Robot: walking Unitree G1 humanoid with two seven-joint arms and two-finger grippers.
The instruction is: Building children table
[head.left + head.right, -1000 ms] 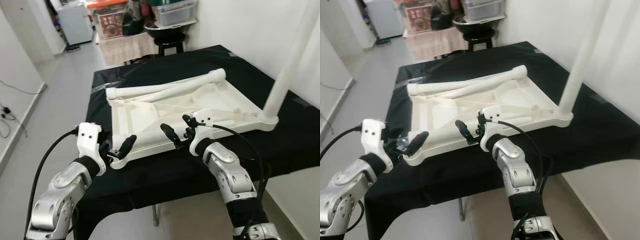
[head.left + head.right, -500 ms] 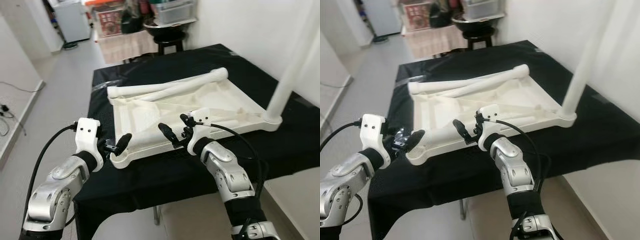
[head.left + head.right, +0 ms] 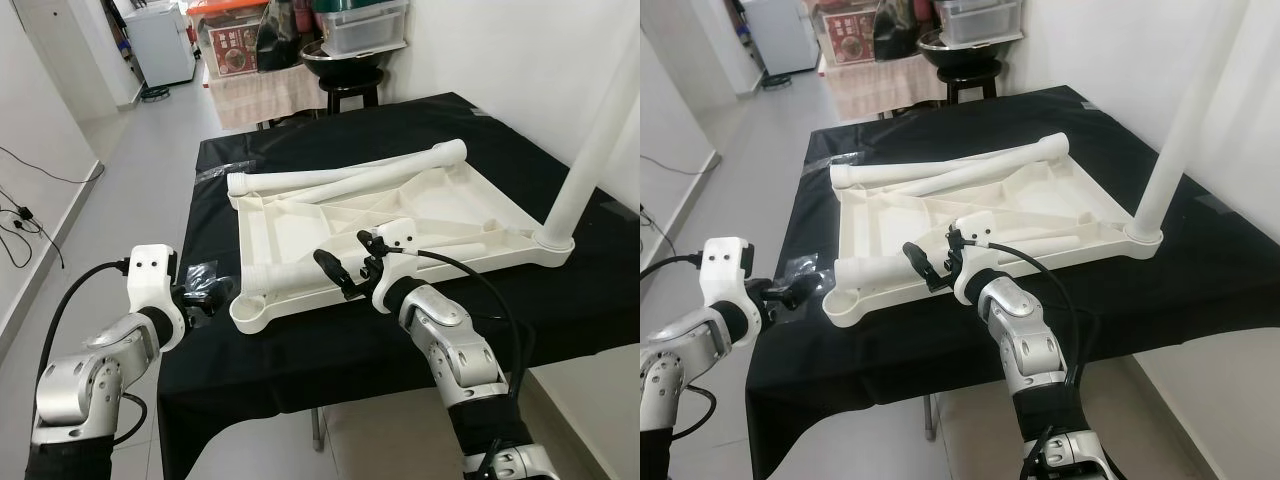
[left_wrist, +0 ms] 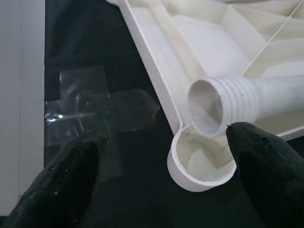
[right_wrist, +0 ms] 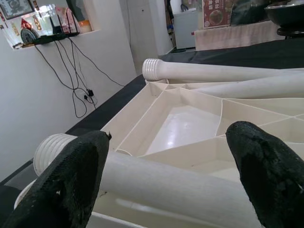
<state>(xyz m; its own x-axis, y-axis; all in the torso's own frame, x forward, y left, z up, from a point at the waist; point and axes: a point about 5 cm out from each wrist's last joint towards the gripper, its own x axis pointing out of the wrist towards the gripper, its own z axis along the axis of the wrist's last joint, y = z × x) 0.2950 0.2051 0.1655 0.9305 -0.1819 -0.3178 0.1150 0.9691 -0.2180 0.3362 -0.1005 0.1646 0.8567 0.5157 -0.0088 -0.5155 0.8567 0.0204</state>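
No writing can be read: the red box (image 3: 231,48) far behind the desk (image 3: 300,345) bears a printed label, but its characters are too small to read

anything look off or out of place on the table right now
One thing: a loose white plastic table leg lies flat along the near edge of the upturned white tabletop, its threaded end beside the empty round corner socket rather than screwed in. A crumpled patch of clear tape sticks to the black tablecloth nearby.

Tabletop (image 3: 420,205) on black table (image 3: 300,340); loose legs (image 3: 340,178) across it
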